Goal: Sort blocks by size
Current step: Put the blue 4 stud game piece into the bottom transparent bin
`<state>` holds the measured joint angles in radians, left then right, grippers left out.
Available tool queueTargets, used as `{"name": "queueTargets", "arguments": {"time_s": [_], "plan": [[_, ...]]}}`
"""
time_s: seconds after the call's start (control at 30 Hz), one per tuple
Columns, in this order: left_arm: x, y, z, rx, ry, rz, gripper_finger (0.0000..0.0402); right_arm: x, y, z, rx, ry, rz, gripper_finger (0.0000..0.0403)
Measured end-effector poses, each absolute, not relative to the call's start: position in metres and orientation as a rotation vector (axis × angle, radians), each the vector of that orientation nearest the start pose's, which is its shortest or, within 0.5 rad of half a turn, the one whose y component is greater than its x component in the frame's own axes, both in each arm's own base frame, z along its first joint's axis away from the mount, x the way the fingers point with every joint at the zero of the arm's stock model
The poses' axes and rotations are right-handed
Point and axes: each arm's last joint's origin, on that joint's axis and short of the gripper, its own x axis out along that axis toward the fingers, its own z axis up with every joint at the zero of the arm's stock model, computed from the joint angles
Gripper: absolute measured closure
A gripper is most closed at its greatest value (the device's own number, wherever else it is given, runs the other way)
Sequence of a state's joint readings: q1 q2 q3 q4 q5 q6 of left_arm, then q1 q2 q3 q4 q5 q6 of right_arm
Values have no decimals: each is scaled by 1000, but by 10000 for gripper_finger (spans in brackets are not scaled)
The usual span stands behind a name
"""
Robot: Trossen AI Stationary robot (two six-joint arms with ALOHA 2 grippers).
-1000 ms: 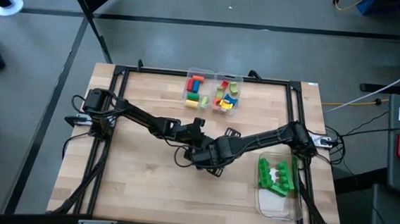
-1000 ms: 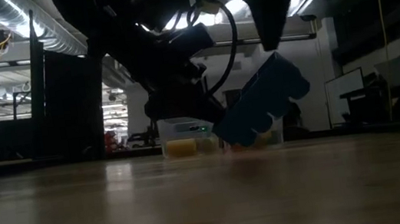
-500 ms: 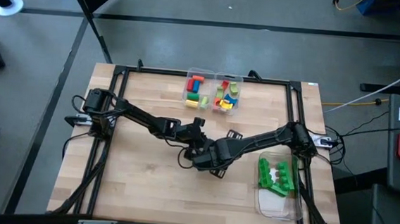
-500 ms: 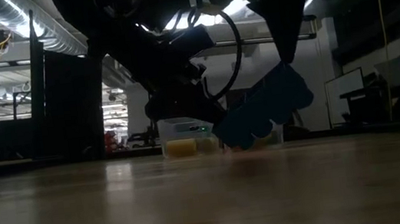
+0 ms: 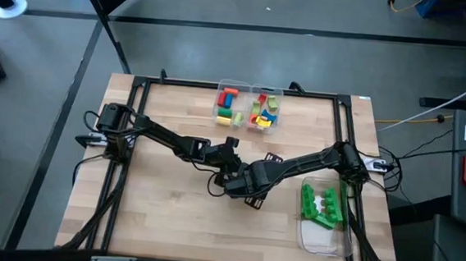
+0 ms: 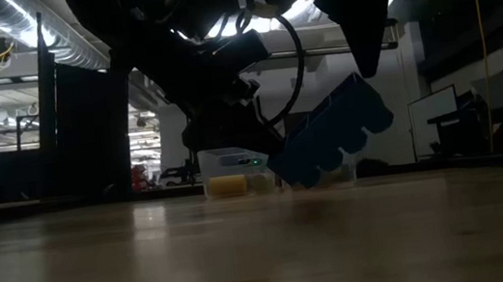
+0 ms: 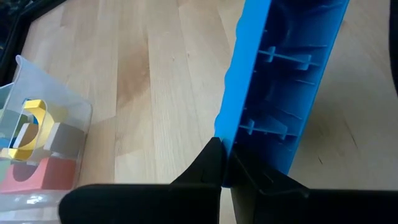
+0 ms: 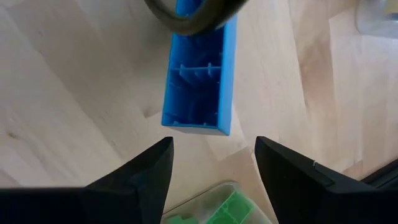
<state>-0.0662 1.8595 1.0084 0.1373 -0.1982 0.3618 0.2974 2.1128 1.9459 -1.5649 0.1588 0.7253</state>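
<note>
A long blue studded brick is in my left gripper, which is shut on it at the table's middle. In the low view the brick is tilted and clear of the table. My right gripper is open just before the brick's free end. Its fingers stand on either side and touch nothing. In the high view the right gripper is close beside the left one, and the two grippers hide the brick. My left gripper pinches one long side wall of the blue brick near one end. One finger is outside the wall and the other is in the hollow underside. The brick is lifted clear and tilted, its free end higher.
Two clear containers with small coloured blocks stand at the far middle. A clear container with green bricks lies at the right near side. A black frame runs round the table's edge. Bare wood lies at the near left.
The blue brick's free end has dipped a little in my left gripper's hold. My right arm has shifted slightly beside the brick.
</note>
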Motion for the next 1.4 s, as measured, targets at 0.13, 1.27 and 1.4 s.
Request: {"name": "queueTargets", "arguments": {"time_s": [0.13, 1.27, 1.4], "plan": [[374, -19, 149, 436, 724, -1, 400, 380, 104, 259, 195, 1591, -493, 173], [372, -20, 147, 422, 750, -1, 397, 384, 86, 239, 165, 1572, -576, 173], [372, -24, 147, 428, 751, -8, 396, 383, 86, 232, 163, 1577, -576, 180]]}}
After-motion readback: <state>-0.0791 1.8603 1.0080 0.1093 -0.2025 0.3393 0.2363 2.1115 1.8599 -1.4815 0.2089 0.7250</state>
